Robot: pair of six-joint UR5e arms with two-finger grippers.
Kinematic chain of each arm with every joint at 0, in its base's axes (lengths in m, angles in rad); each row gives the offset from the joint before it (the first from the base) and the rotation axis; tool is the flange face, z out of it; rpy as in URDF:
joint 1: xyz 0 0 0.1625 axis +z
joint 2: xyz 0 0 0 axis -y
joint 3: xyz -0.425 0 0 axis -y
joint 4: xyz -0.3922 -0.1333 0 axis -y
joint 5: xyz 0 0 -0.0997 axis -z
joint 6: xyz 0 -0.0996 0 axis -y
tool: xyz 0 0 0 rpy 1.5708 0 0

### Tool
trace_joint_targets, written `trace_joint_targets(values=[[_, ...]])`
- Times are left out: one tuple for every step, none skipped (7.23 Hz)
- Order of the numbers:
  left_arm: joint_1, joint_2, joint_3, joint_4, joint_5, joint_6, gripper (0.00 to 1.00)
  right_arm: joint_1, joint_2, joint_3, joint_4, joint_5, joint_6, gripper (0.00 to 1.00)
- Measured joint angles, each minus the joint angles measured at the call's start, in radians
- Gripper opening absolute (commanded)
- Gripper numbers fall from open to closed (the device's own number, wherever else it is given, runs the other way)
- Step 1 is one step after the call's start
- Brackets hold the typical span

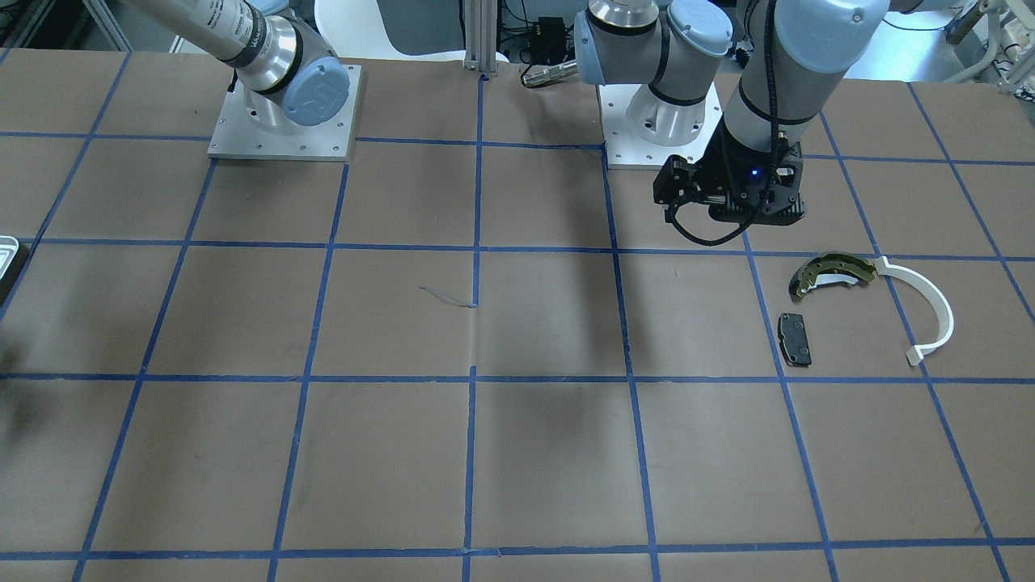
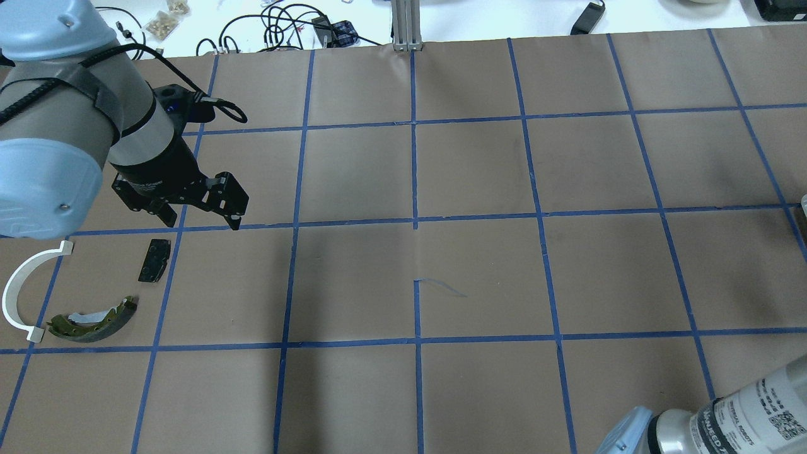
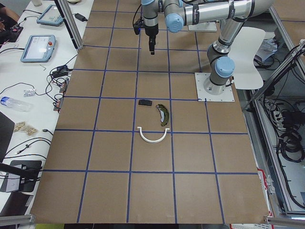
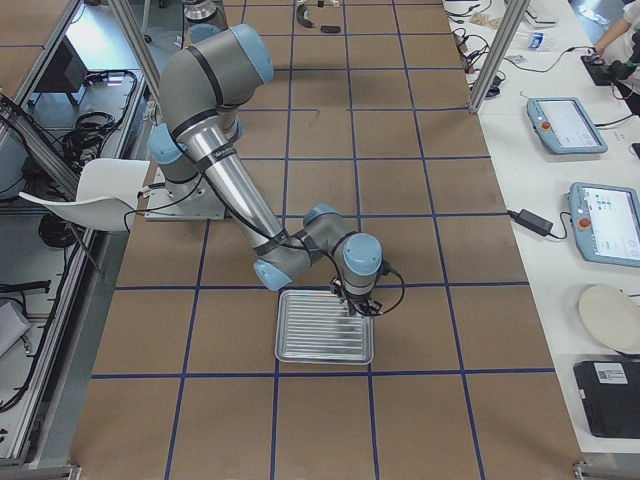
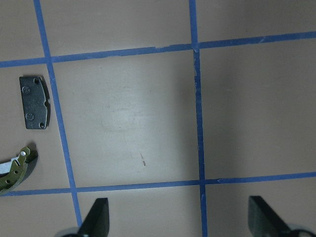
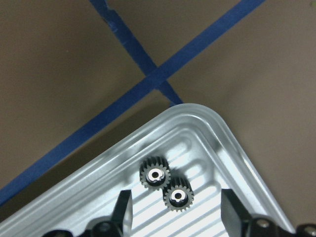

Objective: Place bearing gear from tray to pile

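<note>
Though the tray (image 6: 195, 111) is cropped, two gears (image 6: 154, 174) (adjacent) show.

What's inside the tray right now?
Two small black gears lie side by side near a corner of the tray, beneath the open right end effector. The patch under the end effector's body is hidden.

Near, large right arm (image 4: 225, 170) bends from its base by the table's (image 4: 420, 240) robot-side edge down to the tray (image 4: 300, 345). The right gripper (image 4: 357, 306) points down over the tray's far corner, operators' side; jaws too small to read. Tray silver, ribbed, mid-width near the table's close end. The pile (image 4: 305, 17) lies at the far end. A white chair (image 4: 95, 200) stands off the robot-side edge.
</note>
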Motion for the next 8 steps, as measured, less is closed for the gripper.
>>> trace_joint_targets(values=[[0.0,-0.001,-0.003,0.004,0.0,0.001,1.0,-0.003,0.001,0.005,-0.001,0.0,-0.001,0.64],[0.0,-0.003,-0.004,0.01,0.0,0.001,1.0,-0.004,0.003,0.006,-0.001,-0.002,-0.001,0.63],[0.0,-0.003,-0.005,0.013,0.0,0.0,1.0,-0.006,0.003,0.007,-0.001,-0.005,-0.004,0.59],[0.0,-0.003,-0.005,0.013,0.001,0.001,1.0,-0.006,0.004,0.007,-0.001,-0.008,-0.008,0.55],[0.0,-0.004,-0.005,0.014,0.001,0.001,1.0,-0.006,0.005,0.007,-0.002,-0.012,-0.011,0.55],[0.0,-0.006,-0.006,0.015,0.002,0.001,1.0,-0.006,0.005,0.007,-0.002,-0.013,-0.012,0.5],[0.0,-0.006,-0.006,0.015,0.002,0.001,1.0,-0.006,0.006,0.007,-0.002,-0.014,-0.012,0.48],[0.0,-0.006,-0.006,0.014,0.002,0.001,1.0,-0.005,0.007,0.007,-0.002,-0.015,-0.012,0.46]])
